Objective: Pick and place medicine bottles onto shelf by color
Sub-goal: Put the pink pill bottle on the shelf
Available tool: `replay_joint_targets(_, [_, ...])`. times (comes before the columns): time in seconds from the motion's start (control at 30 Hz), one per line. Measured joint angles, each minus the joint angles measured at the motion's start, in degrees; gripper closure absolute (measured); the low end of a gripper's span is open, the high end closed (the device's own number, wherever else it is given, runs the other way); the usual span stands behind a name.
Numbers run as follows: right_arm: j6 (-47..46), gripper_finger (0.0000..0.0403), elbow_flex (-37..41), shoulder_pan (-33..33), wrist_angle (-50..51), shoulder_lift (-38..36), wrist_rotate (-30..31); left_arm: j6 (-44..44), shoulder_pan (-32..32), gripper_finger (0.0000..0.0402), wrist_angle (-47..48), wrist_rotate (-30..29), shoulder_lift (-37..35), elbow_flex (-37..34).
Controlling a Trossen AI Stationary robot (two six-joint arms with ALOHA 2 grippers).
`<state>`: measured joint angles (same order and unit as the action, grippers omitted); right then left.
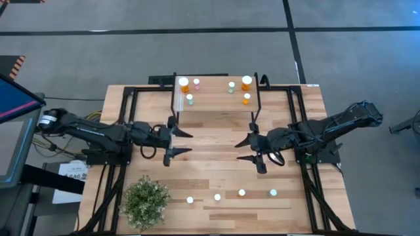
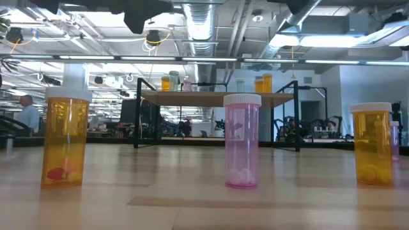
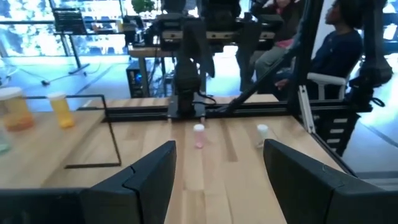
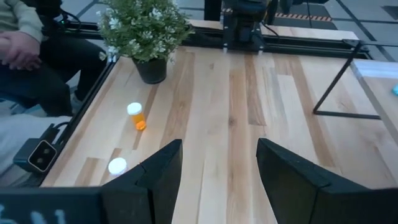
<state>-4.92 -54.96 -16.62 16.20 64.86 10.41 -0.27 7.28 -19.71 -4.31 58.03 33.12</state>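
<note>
Both hands were released and grasped nothing: your left hand hovered over the middle of the worktop, and your right hand faced it from well apart. You had six medicine bottles standing on the shelf at the far edge, three by each end. Four more bottles stood in a loose row near the front edge, right of the potted plant.
</note>
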Motion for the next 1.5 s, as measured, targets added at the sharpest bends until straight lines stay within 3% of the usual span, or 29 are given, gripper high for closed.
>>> replay_joint_targets(0.63, [-1.04, 0.0175, 0.00, -0.24, 2.62, 0.00, -1.42, -0.24, 1.62, 0.0171, -4.37, 0.52, 2.66, -0.02])
replay_joint_targets(0.97, [-14.86, 0.0175, -0.02, -0.73, 20.69, 0.00, -9.23, -0.45, 1.60, 0.0171, -4.30, 0.43, 2.72, -0.02])
replay_joint_targets(1.27, [-34.67, 0.0175, -0.02, -2.24, 42.91, 0.10, -9.01, -1.69, 1.61, 0.0171, -4.23, 0.47, 2.74, -0.02])
replay_joint_targets(1.5, [-38.96, 0.0175, -0.02, -1.22, 47.13, 0.13, -8.57, -2.01, 1.67, 0.0171, -4.21, 0.50, 2.73, -0.02])
